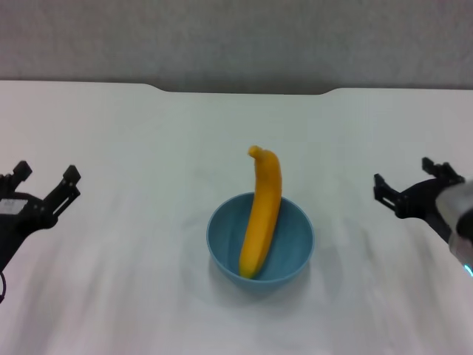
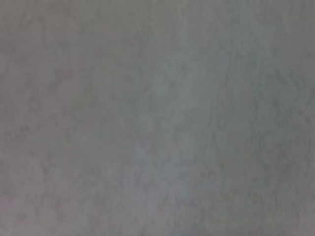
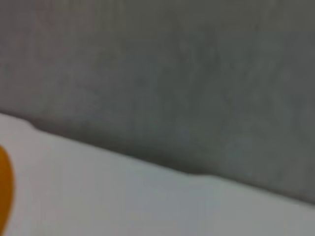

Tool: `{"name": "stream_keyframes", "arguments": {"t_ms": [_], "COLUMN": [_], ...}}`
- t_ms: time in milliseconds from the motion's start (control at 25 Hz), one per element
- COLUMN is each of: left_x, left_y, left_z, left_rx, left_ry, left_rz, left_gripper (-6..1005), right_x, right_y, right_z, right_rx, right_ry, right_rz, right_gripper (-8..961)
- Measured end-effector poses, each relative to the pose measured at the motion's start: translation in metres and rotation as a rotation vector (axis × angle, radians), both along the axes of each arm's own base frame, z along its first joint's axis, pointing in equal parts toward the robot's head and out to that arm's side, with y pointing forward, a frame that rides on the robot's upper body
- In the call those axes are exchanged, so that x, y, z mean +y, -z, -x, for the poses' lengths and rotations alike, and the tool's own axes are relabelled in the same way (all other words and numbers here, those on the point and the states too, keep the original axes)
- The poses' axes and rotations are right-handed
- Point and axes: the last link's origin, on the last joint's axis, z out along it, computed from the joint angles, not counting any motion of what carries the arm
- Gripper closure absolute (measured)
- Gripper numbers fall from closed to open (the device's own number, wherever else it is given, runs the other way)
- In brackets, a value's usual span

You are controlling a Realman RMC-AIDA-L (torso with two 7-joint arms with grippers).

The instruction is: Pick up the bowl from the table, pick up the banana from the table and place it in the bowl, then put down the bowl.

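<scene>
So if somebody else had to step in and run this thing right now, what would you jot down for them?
Left gripper: open, holding nothing, out at the table's left side.
Right gripper: open, holding nothing, out at the right side.
Bowl: standing on the table, centre, clear of both grippers.
Banana: inside the bowl, one end on the bottom, leaning over the far rim with its tip sticking out.
Done: banana in the bowl, bowl set down.
Left: nothing visible.
</scene>
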Motion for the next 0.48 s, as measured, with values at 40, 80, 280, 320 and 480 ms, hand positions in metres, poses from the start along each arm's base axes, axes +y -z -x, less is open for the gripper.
{"name": "stream_keyframes", "arguments": {"t_ms": [40, 80, 280, 320, 480], "left_x": [0.000, -0.001, -0.004, -0.005, -0.010], "left_y": [0.002, 0.003, 0.006, 0.006, 0.005], "left_z": [0.003, 0.007, 0.012, 0.015, 0.033], "left_rx": [0.002, 0.007, 0.078, 0.089, 0.088], "left_ry": [0.001, 0.001, 0.029, 0.020, -0.071], "left_rz": [0.003, 0.006, -0.034, -0.042, -0.077], "left_gripper": [106, 106, 106, 106, 106], "right_x": [-0.003, -0.008, -0.041, -0.043, -0.049], "right_y": [0.002, 0.004, 0.003, 0.003, 0.007], "right_z": [-0.002, -0.005, -0.019, -0.021, -0.037], "right_rx": [-0.014, -0.034, -0.029, -0.003, 0.093], "right_ry": [-0.021, -0.056, -0.241, -0.252, -0.241], "right_rz": [-0.025, -0.061, -0.248, -0.248, -0.179], "right_gripper": [59, 59, 59, 59, 59]}}
